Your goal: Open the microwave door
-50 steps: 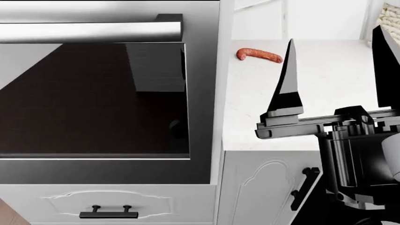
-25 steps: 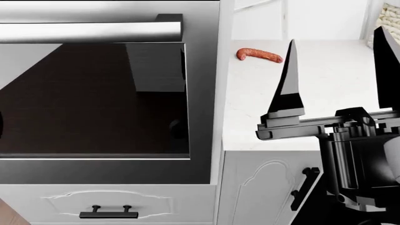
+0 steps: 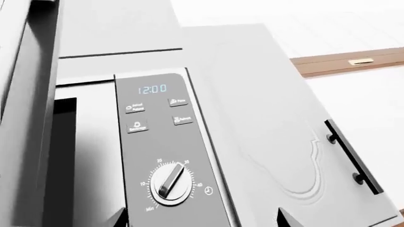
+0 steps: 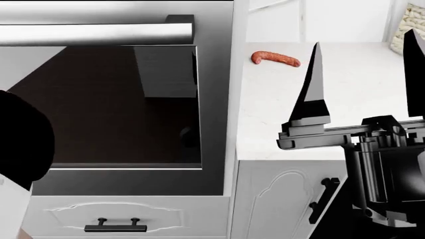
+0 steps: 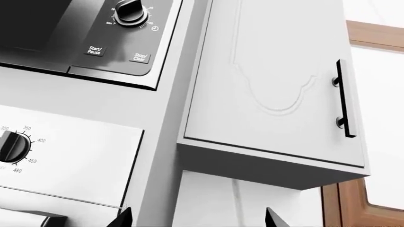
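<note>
Left wrist view: the microwave control panel [image 3: 165, 146] is left of centre, with the door edge [image 3: 38, 118] beside it; the left gripper [image 3: 202, 220] shows spread fingertips holding nothing. Head view: a dark arm mass [image 4: 23, 142] has newly entered at lower left, suggesting approach; the right gripper [image 4: 362, 89] is wide open and empty. Right wrist view: the microwave's lower buttons [image 5: 117, 53] are visible; the handle is not visible.

sausage [image 4: 275, 58] on counter [image 4: 345, 89] | counter right of oven [image 4: 113, 109]
</note>
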`<state>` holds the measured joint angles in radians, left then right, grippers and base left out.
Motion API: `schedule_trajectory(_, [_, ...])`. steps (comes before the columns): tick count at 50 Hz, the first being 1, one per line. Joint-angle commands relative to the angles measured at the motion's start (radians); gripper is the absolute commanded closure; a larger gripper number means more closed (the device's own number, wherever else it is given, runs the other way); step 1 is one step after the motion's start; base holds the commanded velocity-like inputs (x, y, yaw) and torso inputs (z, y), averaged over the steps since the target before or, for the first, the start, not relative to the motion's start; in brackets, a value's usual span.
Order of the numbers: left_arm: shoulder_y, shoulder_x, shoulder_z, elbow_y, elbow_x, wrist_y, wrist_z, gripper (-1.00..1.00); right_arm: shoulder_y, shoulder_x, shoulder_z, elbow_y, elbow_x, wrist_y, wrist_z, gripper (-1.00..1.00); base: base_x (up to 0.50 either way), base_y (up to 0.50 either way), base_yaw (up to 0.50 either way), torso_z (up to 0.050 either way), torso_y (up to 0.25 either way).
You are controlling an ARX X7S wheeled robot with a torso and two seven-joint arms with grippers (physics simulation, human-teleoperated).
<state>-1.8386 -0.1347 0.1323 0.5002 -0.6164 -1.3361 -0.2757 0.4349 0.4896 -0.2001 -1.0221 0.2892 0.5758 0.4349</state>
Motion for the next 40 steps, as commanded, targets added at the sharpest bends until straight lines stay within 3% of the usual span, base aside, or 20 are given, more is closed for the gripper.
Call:
schedule_trajectory(1, [0.041, 0.029, 0.16, -0.195, 0.071, 0.197, 0.056, -1.0, -0.017, 0.021, 0.01, 0.011, 0.017, -0.029, 0.014, -1.0, 0.0, 0.0, 0.0, 0.0, 0.0])
schedule_trajectory(17, [-0.021, 0.048, 0.279, -0.598, 0.177, 0.444, 0.157, -1.0, -0.037, 0.039, -0.014, 0.021, 0.017, -0.061, 0.037, -1.0, 0.0, 0.0, 0.0, 0.0, 0.0])
schedule_trajectory(30, [-0.09, 0.064, 0.286, -0.83, 0.212, 0.555, 0.172, -1.0, -0.032, 0.062, -0.022, 0.011, 0.036, -0.062, 0.068, -1.0, 0.0, 0.0, 0.0, 0.0, 0.0])
schedule_trajectory(40, [-0.099, 0.044, 0.266, -0.895, 0.217, 0.591, 0.151, -1.0, -0.021, 0.071, -0.026, 0.006, 0.047, -0.054, 0.079, -1.0, 0.0, 0.0, 0.0, 0.0, 0.0])
